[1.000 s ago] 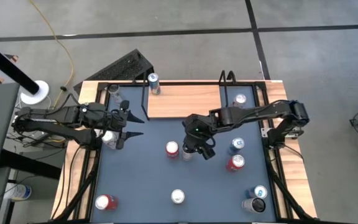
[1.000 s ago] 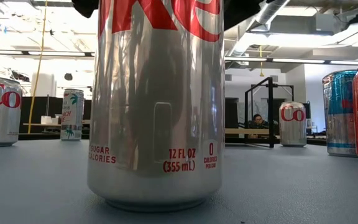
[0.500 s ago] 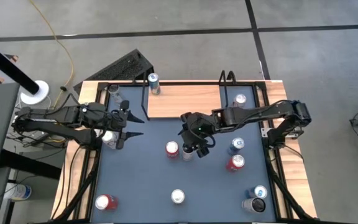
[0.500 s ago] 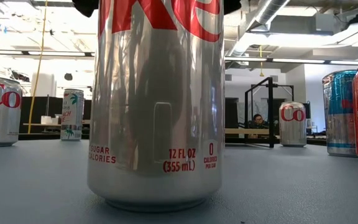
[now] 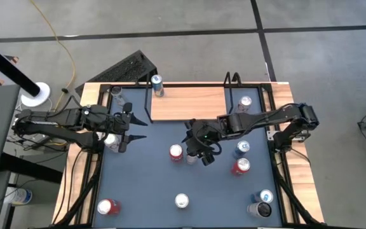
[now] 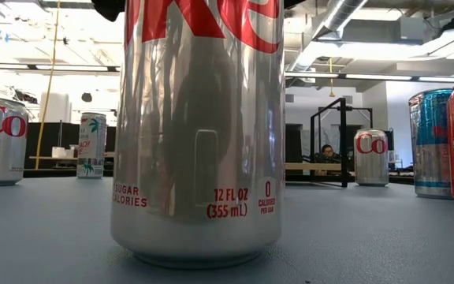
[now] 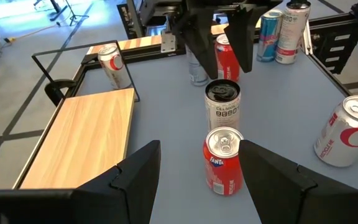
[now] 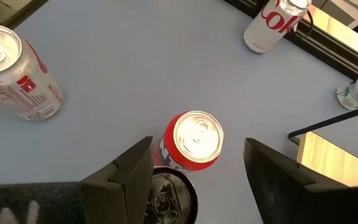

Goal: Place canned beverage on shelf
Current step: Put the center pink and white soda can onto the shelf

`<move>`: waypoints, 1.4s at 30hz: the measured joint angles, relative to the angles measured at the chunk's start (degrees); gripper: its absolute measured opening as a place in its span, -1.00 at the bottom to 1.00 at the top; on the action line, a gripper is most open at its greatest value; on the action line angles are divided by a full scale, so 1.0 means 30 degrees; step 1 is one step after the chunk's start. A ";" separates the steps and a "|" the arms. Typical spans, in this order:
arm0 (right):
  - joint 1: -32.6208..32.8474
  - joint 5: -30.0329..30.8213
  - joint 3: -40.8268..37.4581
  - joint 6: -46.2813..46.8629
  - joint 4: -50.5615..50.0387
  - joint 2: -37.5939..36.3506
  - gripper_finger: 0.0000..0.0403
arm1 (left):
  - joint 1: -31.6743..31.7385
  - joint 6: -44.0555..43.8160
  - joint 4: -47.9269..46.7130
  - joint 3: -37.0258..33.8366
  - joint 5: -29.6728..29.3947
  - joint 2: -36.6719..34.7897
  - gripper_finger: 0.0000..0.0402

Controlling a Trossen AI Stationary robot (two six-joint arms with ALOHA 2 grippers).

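Seen from above, a grey-blue surface (image 5: 145, 184) carries many upright cans. The shelf (image 5: 189, 104), a light-wood board in a thin black frame, lies along the far edge.

The right gripper (image 5: 202, 152) hangs over the middle of the surface, above a dark can (image 5: 191, 156) that stands touching or just beside a red can (image 5: 176, 152). In the right wrist view its fingers (image 8: 126, 171) stand apart with nothing held; the red can (image 8: 191, 140) lies between them below, and the dark can (image 8: 169, 199) is partly cut off by the picture's edge. Whether the fingers reach down to either can is unclear.

The left gripper (image 5: 138, 128) waits near the left edge, fingers spread and empty. Its wrist view looks across the red can (image 7: 222, 158) and dark can (image 7: 222, 106) to the right gripper (image 7: 219, 43) above them, with the shelf (image 7: 86, 130) alongside.

One can (image 5: 157, 83) stands at the shelf's far left corner; whether it rests on the board or just outside is hard to judge. A red-and-white can (image 5: 245, 102) stands just right of the board.

In the low view a silver can (image 6: 199, 130) fills the middle, its top cut off, hiding most of the surface behind. A person (image 6: 326, 153) shows faintly in the room beyond.
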 joint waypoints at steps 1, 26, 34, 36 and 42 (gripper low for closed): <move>0.0000 0.0000 0.0000 0.0000 -0.0016 0.0000 0.19 | 0.0000 0.0000 0.0000 0.0000 0.0000 0.0000 0.04; 0.0111 0.0462 -0.0007 -0.0474 0.0526 0.0015 0.22 | 0.0000 0.0000 -0.0007 0.0000 -0.0015 0.0000 0.04; 0.0867 0.4503 -0.0022 -0.0211 0.1862 0.0240 0.64 | 0.0003 0.0000 -0.0030 0.0000 -0.0015 0.0000 0.04; 0.1055 0.4786 -0.0015 -0.0072 0.1839 0.0233 0.77 | 0.0007 0.0000 -0.0043 0.0000 -0.0015 0.0000 0.04; 0.1019 0.2215 -0.0015 0.0429 0.0935 0.0168 0.98 | 0.0004 0.0000 -0.0044 0.0000 -0.0012 0.0000 0.04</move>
